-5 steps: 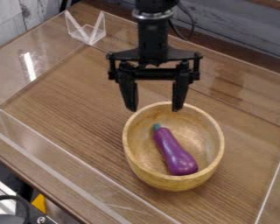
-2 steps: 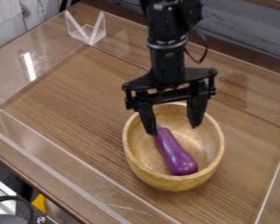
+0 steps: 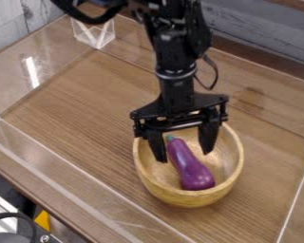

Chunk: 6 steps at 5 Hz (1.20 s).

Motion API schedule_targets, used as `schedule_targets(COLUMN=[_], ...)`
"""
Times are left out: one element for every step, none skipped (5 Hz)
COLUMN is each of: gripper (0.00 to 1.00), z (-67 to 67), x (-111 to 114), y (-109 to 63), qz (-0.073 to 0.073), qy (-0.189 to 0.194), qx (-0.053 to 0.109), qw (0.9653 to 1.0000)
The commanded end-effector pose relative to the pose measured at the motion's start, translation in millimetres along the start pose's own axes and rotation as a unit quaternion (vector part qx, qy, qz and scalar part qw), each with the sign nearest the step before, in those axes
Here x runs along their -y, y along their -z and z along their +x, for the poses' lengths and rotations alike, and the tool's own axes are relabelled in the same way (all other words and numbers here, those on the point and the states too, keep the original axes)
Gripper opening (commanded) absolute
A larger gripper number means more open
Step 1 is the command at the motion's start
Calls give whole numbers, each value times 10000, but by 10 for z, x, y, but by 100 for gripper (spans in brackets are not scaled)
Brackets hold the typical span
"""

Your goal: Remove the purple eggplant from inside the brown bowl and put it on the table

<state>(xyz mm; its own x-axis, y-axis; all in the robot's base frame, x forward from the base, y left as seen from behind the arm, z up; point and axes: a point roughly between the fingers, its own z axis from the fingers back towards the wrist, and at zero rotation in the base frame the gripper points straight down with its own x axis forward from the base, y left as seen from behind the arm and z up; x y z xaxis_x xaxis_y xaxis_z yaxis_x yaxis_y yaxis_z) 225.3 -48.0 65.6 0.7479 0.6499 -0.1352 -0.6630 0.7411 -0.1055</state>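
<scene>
The purple eggplant (image 3: pixel 189 163) lies inside the brown bowl (image 3: pixel 152 177), its narrow darker end pointing up and left. My gripper (image 3: pixel 184 142) hangs straight down over the bowl with its black fingers spread wide. One finger (image 3: pixel 154 145) reaches down on the eggplant's left, the other on its right near the bowl's far rim. The fingertips sit just inside the bowl, straddling the eggplant's upper end without closing on it. The bowl rests on the wood-grain table (image 3: pixel 79 104).
Clear acrylic walls (image 3: pixel 41 161) run along the table's left and near edges. A small clear acrylic stand (image 3: pixel 92 31) sits at the back left. Open tabletop lies to the left of the bowl and behind it.
The gripper has come down and slightly right, from above the bowl's far rim to inside the bowl around the eggplant, and its wrist has rolled a little. The jaws stayed wide.
</scene>
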Motion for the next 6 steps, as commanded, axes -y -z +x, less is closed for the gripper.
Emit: schedule_targets(gripper=[100, 100, 100, 100, 100, 100], z=[57, 125, 182, 182, 176, 216], x=[34, -1, -41, -33, -18, -28], y=[29, 71, 89, 93, 96, 97], qz=[-154, -179, -196, -171, -151, -173], qy=[-29, 11, 64, 350, 626, 565], qx=[130, 192, 230, 239, 238, 278], qw=[9998, 9997, 9995, 9990, 9976, 9979])
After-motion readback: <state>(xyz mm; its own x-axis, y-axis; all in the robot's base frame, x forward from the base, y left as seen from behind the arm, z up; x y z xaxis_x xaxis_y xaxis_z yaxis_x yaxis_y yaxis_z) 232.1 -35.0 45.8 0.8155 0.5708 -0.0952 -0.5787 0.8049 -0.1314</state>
